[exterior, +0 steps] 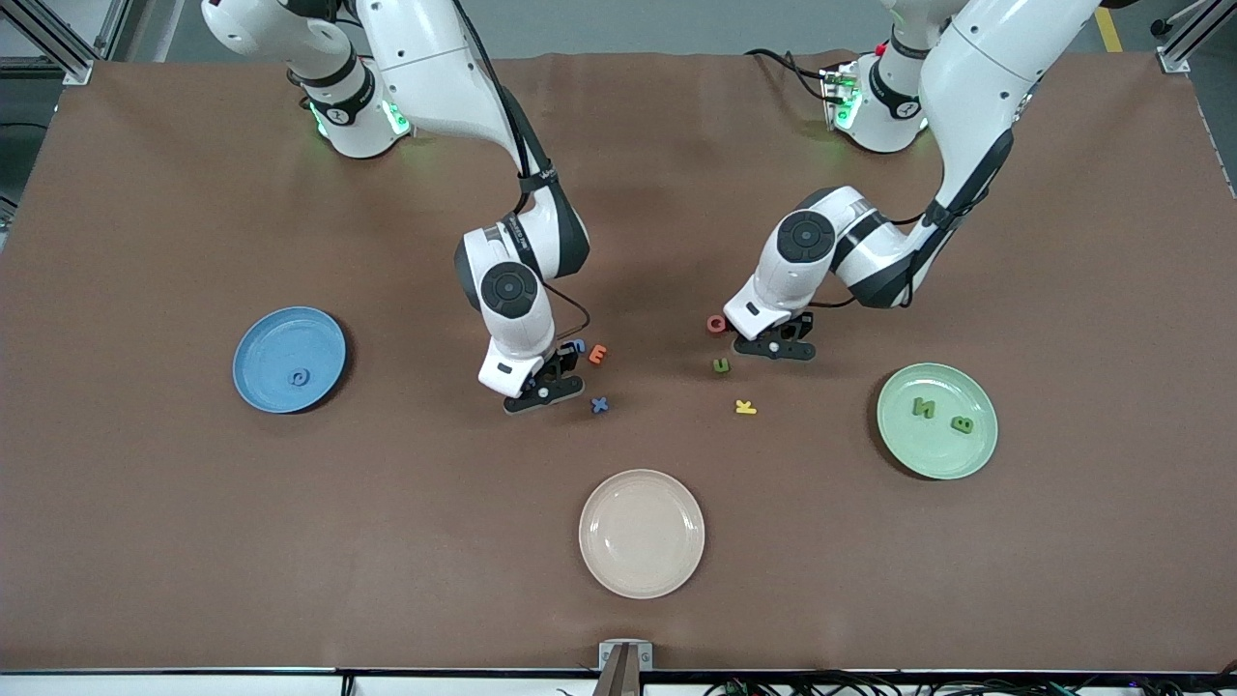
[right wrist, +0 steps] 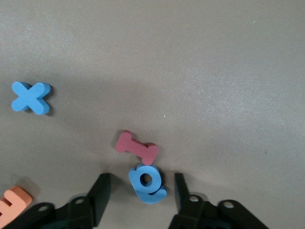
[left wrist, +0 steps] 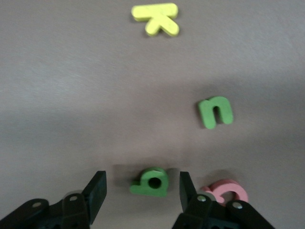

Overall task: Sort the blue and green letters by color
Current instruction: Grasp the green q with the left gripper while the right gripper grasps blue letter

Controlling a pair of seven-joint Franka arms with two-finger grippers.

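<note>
While my left gripper (left wrist: 143,191) brackets a green letter (left wrist: 151,182) lying crosswise between its parted fingers, my right gripper (right wrist: 142,193) likewise straddles a blue letter (right wrist: 147,182), fingers apart, with a red letter (right wrist: 137,147) touching just ahead.

A blue round plate (exterior: 261,348) lies toward the right arm's end of the table (exterior: 145,541) with one blue letter (exterior: 298,377) on it. A green round plate (exterior: 928,454) lies toward the left arm's end, with a green letter N (exterior: 924,408) and a green letter B (exterior: 962,423) on it. A beige round plate (exterior: 642,533) lies between them, nearer the front camera.

The right gripper (right wrist: 142,183) is down at the table, its jaws either side of a blue rounded letter (right wrist: 147,183) without touching it. A red letter I (right wrist: 137,147) lies just beside that letter. An orange letter E (exterior: 598,355) and a blue letter X (exterior: 600,405) lie near, the X nearer the camera.

The left gripper (left wrist: 142,188) is down too, its jaws flanking a green letter a (left wrist: 151,182), with a pinkish round letter (left wrist: 228,192) just beside. A green letter n (left wrist: 216,112) and a yellow letter K (left wrist: 156,18) lie nearer the camera.
</note>
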